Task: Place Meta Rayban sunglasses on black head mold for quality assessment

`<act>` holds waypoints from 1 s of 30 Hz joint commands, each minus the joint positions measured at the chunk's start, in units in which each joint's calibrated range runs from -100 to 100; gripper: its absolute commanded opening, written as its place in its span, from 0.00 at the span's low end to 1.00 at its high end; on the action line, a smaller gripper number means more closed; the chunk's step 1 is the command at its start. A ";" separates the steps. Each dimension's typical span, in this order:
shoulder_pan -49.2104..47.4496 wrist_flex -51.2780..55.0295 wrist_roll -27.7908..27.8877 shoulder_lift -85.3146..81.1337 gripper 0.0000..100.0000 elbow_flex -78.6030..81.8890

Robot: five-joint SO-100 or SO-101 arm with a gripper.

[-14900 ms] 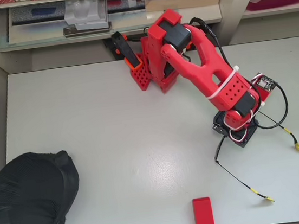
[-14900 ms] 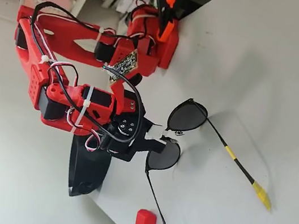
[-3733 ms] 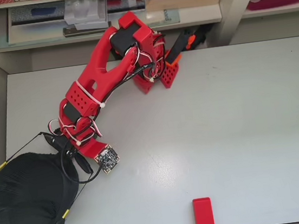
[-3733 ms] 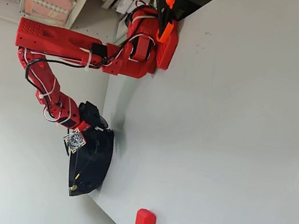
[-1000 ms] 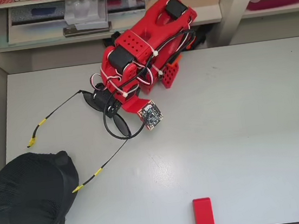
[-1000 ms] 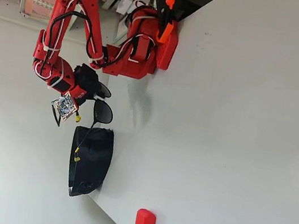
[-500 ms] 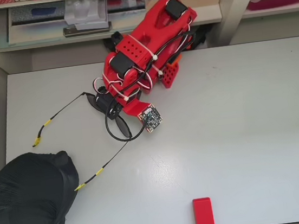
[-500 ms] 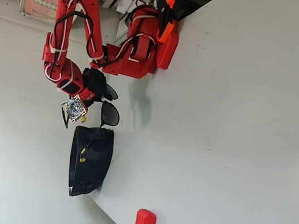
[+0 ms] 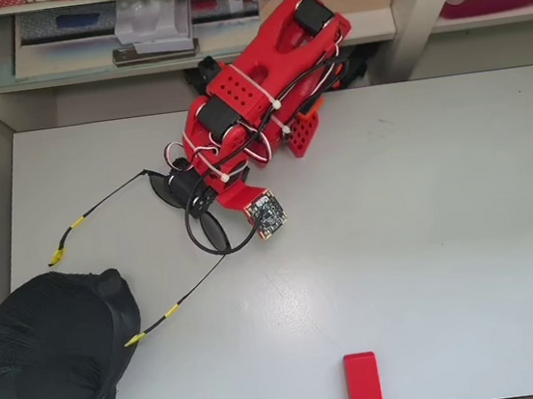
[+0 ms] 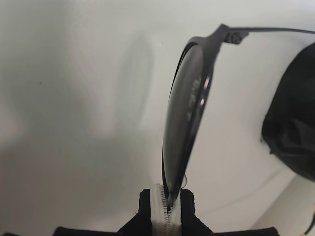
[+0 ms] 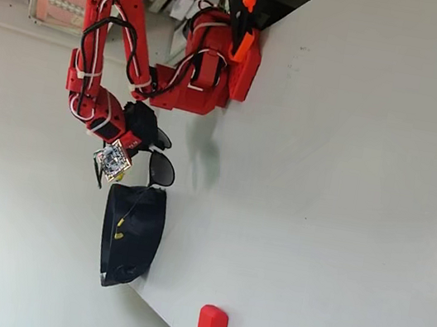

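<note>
Broad lenses in a black frame and two thin arms made up the sunglasses [image 9: 190,209], which hung in the air left of centre in the overhead view, pinched by the pincer [image 10: 169,209] at the bridge between the two dark lenses. In the wrist view the pads at the bottom edge of the frame were pressed together on that thin strip, one lens standing edge-on above them. The two slender arms trailed away toward the lower left of the overhead view, their yellow tips apart; one tip lay near the edge of the head mold [image 9: 49,367], though whether it touched could not be told. The fixed view showed the glasses held beside the mold [image 11: 133,233], which sat at the lower-left corner of the pale surface [image 9: 398,242].

By their look the glasses were very light, so weight should not strain the grip; the risk seemed to lie in the frame's thinness. The long arms were probably springy and could sway or snag on the mold's mesh-like skin. The lenses looked smooth and likely slippery, and easy to smudge, so the bridge seemed the sound place to hold. A firm squeeze there was judged safer than one on an arm or hinge, which might bend
</note>
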 commanded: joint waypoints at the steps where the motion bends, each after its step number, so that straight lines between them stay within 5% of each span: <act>1: 2.05 -1.44 0.84 -1.63 0.00 -1.45; 15: 4.25 -3.78 3.27 -1.21 0.00 -1.45; 30: 3.55 -8.19 3.21 24.10 0.00 -17.37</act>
